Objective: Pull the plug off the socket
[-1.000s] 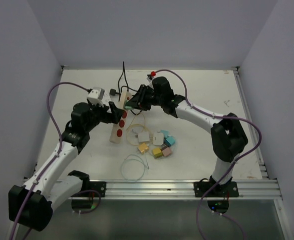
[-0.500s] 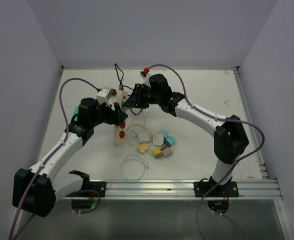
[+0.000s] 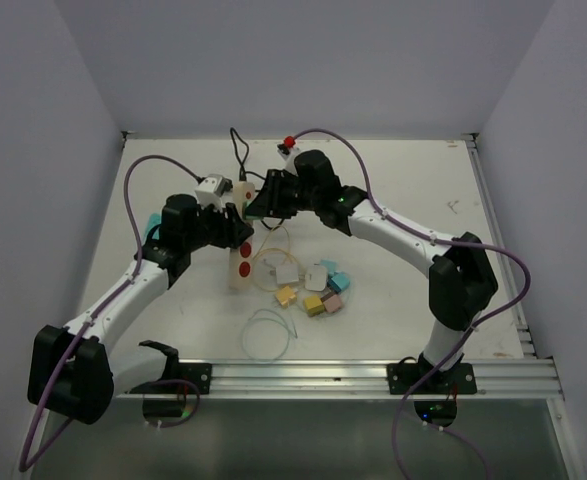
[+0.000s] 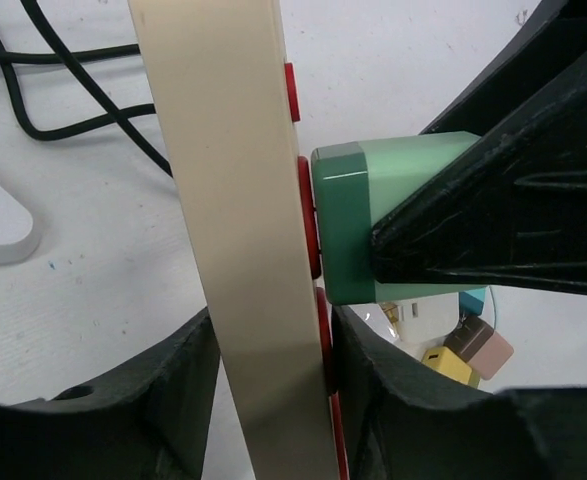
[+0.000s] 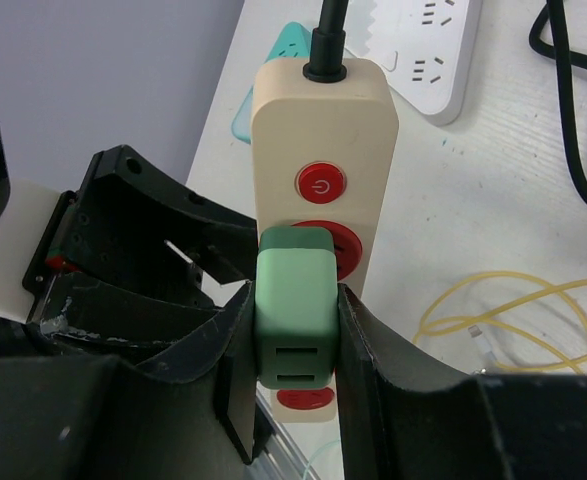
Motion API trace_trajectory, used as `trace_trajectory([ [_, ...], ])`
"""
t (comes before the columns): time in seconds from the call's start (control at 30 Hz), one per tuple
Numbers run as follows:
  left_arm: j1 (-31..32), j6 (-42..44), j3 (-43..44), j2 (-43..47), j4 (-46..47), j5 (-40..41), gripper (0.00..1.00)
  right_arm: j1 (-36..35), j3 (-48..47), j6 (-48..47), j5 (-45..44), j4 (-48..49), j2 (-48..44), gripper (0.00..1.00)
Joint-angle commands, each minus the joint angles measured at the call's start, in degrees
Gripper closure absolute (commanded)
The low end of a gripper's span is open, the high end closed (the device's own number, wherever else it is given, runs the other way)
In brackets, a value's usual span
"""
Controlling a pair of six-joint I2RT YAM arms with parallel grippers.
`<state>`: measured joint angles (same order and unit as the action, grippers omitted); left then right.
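Observation:
A cream socket strip [image 3: 237, 262] with round red sockets is held in the air left of the table's centre. A green plug [image 5: 295, 290] sits in its second socket. My right gripper [image 5: 295, 345] is shut on the plug, one finger on each side. My left gripper [image 4: 271, 395] is shut on the socket strip [image 4: 228, 190], and its fingers press the strip's socket face and back just below the plug [image 4: 345, 220]. In the top view the two grippers meet over the strip's upper half, the left gripper [image 3: 235, 226] beside the right gripper [image 3: 263, 205].
The strip's black cable [image 4: 63, 110] curls toward the back. A white power strip [image 5: 428, 45] and a teal adapter [image 5: 285, 45] lie beyond it. A yellow cable [image 3: 271, 252], several coloured adapters [image 3: 318, 288] and a clear cable loop [image 3: 266, 333] lie nearer the front.
My left arm moved down a little at the socket strip and its jaws closed on the strip's socket face and back. The right gripper kept its hold on the green plug.

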<state>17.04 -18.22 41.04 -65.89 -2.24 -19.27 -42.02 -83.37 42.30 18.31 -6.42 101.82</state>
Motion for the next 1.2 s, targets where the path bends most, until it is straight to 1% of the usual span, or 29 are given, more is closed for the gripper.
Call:
trace_trajectory([
  [0.0, 0.19, -1.64, -0.08, 0.14, 4.26, 1.77, 0.51, -0.78, -3.73, -0.29, 0.15, 4.13, -5.23, 1.0],
  [0.03, 0.19, -1.82, -0.25, 0.23, 4.61, 2.12, 0.6, -0.96, -3.73, -0.38, -0.02, 4.13, -5.32, 1.0],
  [0.1, 0.19, -2.26, -0.78, 0.67, 4.61, 3.88, 0.72, -1.13, -3.29, -0.38, -0.29, 3.95, -5.75, 1.0],
  [0.13, 0.19, -2.35, -0.78, 0.85, 4.7, 4.32, 0.84, -1.13, -3.03, -0.38, -0.55, 4.04, -6.19, 1.0],
  [0.2, 0.19, -2.79, -1.22, 1.11, 4.61, 5.73, 0.99, -1.22, -1.8, -0.56, -1.25, 4.13, -7.6, 1.0],
  [0.33, 0.1, -4.81, -1.57, 1.2, 3.48, 10.38, 1.0, -1.22, 1.01, -1.52, -4.32, 3.6, -10.93, 1.0],
  [0.47, 0.01, -8.22, -2.01, 1.38, 2.77, 16.87, 1.0, -1.31, 3.65, -2.05, -6.87, 2.9, -15.06, 1.0],
  [0.57, -0.34, -10.34, -2.01, 1.11, 2.33, 20.74, 1.0, -1.31, 4.97, -2.66, -7.58, 1.67, -17.88, 1.0],
  [0.6, -0.6, -10.87, -1.75, 0.85, 2.33, 21.54, 1.0, -1.31, 4.97, -2.84, -7.67, 0.89, -19.1, 1.0],
  [0.63, -1.21, -11.83, -1.31, 0.5, -0.2, 22.34, 1.0, -1.31, 5.06, -3.02, -7.84, -0.95, -19.72, 1.0],
  [0.77, -2.1, -13.24, 0.09, -0.82, -2.33, 27.69, 1.0, -1.31, 5.24, -4.16, -8.55, -5.7, -22.54, 1.0],
  [0.97, -2.18, -14.21, 3.34, -2.66, -5.23, 34.37, 1.0, -1.31, 8.13, -4.42, -9.25, -10.63, -27.54, 1.0],
  [1.17, -2.18, -12.99, 5.89, -3.19, -5.93, 38.68, 1.0, -1.22, 9.11, -4.42, -9.86, -14.41, -32.21, 1.0],
])
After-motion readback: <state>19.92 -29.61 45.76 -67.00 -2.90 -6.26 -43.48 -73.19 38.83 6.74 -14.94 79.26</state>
